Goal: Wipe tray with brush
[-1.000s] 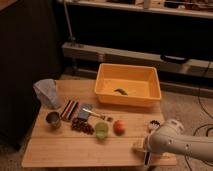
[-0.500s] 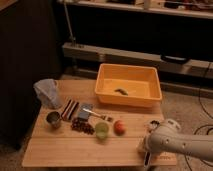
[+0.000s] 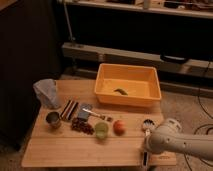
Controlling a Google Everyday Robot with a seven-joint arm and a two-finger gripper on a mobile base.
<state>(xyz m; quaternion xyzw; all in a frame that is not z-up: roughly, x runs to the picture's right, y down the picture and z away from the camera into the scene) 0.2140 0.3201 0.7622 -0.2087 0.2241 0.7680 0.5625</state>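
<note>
My claw (image 3: 145, 152) sits at the near right corner of the tabletop (image 3: 65, 147), low over the brush (image 3: 148, 123). The brush lies there with its whitish head pointing far and its handle running back under my arm. A second ago the claw stood wide; now it has snapped closed. My arm hides the contact, so I judge it is probably clamped on the handle. The tray (image 3: 128, 100) waits at the far side, well apart, with a small dark scrap (image 3: 120, 91) inside. If the grip is good, next come the lift and the carry over.
</note>
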